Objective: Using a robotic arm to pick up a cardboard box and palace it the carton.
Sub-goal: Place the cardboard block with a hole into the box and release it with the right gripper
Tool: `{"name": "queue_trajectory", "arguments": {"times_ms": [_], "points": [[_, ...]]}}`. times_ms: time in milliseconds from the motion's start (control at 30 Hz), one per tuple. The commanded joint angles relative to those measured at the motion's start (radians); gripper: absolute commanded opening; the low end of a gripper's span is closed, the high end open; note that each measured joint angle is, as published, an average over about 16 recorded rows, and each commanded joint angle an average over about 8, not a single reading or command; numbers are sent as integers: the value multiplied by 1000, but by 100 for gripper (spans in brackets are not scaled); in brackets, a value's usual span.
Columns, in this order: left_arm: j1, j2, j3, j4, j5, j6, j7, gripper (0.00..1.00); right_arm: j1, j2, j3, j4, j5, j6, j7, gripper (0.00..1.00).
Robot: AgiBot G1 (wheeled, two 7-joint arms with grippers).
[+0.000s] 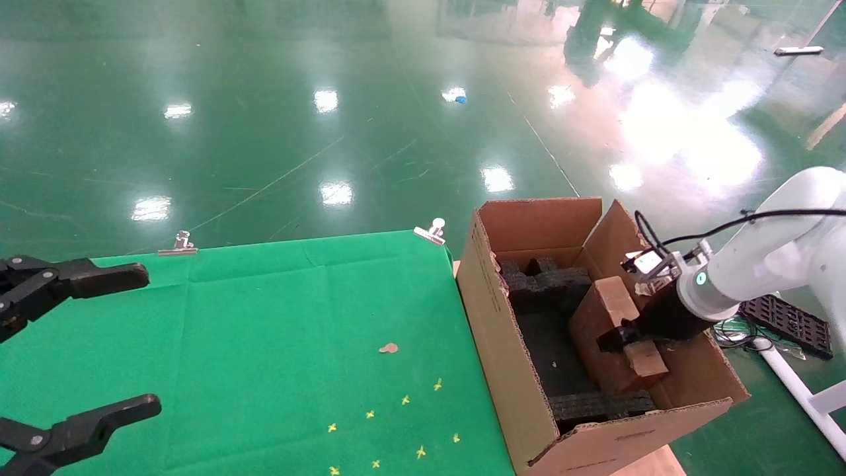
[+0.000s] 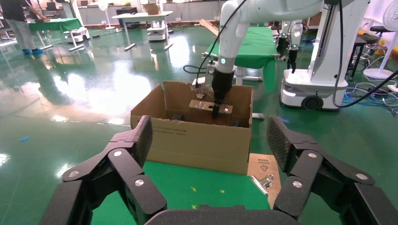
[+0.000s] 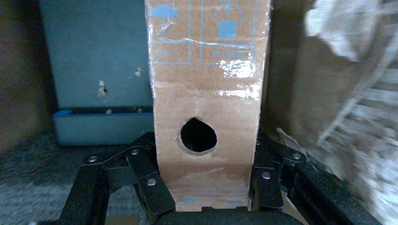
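Cardboard box (image 1: 611, 330) clamped in right gripper (image 1: 624, 337) inside carton (image 1: 502, 344) (frame's lower right); left gripper (image 1: 86, 344) spread wide, empty, lower left.

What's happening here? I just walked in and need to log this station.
The right gripper is shut on the small cardboard box and holds it inside the open carton, above the black foam inserts. The left gripper hangs open over the green-covered table, idle.
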Motion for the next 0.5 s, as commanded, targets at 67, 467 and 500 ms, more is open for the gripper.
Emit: {"name": "queue_trajectory", "arguments": {"times_ms": [67, 467, 500], "points": [[0, 0, 0, 0, 0, 0, 0, 100, -35, -14, 4, -10, 6, 31, -6, 0], [0, 0, 1, 0, -1, 0, 0, 100, -75, -27, 26, -33, 38, 84, -40, 93], [0, 0, 1, 0, -1, 0, 0, 100, -73, -29, 25, -36, 36, 83, -40, 100]]}}
